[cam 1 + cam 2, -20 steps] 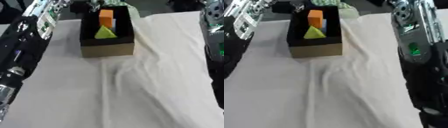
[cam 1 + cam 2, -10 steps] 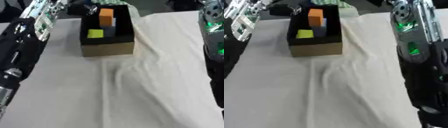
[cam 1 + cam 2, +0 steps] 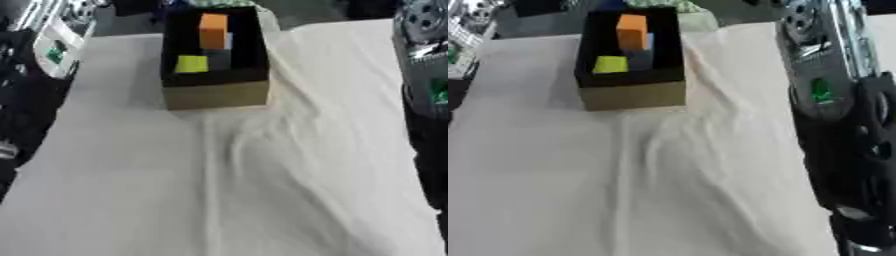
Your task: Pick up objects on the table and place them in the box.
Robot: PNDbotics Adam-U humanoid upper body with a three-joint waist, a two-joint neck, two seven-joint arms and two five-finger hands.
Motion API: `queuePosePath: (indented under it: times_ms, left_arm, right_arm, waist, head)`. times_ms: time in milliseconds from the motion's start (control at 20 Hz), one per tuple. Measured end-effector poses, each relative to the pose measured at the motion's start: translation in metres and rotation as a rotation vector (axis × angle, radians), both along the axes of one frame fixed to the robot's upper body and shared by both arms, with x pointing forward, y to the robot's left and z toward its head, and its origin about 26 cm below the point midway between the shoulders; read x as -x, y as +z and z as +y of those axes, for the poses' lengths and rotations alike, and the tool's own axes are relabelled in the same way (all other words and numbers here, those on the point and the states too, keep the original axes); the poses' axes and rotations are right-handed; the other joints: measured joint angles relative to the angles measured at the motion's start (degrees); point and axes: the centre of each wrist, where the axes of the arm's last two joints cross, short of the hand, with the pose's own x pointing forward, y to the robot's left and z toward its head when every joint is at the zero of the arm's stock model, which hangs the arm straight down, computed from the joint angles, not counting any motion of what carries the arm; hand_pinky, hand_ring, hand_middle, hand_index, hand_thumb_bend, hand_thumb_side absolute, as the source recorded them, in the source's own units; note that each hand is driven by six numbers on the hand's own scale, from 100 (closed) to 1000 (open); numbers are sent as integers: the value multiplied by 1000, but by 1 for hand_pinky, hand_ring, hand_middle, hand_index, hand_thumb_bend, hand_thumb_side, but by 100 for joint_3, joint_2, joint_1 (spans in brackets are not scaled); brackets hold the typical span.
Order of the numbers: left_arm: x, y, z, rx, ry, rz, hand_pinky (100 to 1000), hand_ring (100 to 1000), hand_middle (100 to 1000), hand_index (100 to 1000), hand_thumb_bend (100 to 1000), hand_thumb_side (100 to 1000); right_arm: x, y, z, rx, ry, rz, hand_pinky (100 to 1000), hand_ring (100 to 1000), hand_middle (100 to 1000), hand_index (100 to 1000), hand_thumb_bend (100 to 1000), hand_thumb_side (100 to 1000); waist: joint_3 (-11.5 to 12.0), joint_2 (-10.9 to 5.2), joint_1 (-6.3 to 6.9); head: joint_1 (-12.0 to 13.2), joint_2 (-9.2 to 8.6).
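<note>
1. A box (image 3: 215, 95) with a tan front wall and black interior is seen at the far middle of the table, standing on a wrinkled white cloth (image 3: 262, 190).
2. Inside the box: an orange block (image 3: 213, 30) upright toward the back, a yellow-green piece (image 3: 191, 64) at the front left, a grey-blue block (image 3: 642, 54) between them, just beside the orange one.
3. No loose objects are seen on the cloth in front of the box.
4. The left arm (image 3: 35, 65) is seen along the left edge, black with a white-and-green part near the top; its hand is not seen in either view.
5. The right arm (image 3: 842, 115) is seen along the right edge, silver and black with a green spot; its hand is likewise out of frame.
6. Finger state of both hands cannot be told, since neither hand is shown.
7. Something green is partly visible just behind the box's far rim; it cannot be identified.
</note>
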Motion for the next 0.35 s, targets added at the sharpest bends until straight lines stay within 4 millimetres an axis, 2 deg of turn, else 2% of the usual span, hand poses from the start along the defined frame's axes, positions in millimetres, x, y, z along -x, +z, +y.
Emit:
queuePosePath:
  times_ms: [200, 350]
  left_arm:
    - [40, 4, 4, 47, -114, -54, 764, 819, 803, 858, 100, 966]
    - [70, 3, 7, 90, -191, -88, 762, 816, 801, 858, 100, 940]
  right_arm:
    - [3, 1, -2, -18, -4, -38, 907, 944, 763, 904, 100, 1000]
    - [5, 1, -4, -31, -5, -61, 908, 944, 764, 904, 100, 1000]
  waist:
    - [72, -23, -6]
    - [134, -26, -16]
  head:
    - [-157, 55]
    - [-236, 94]
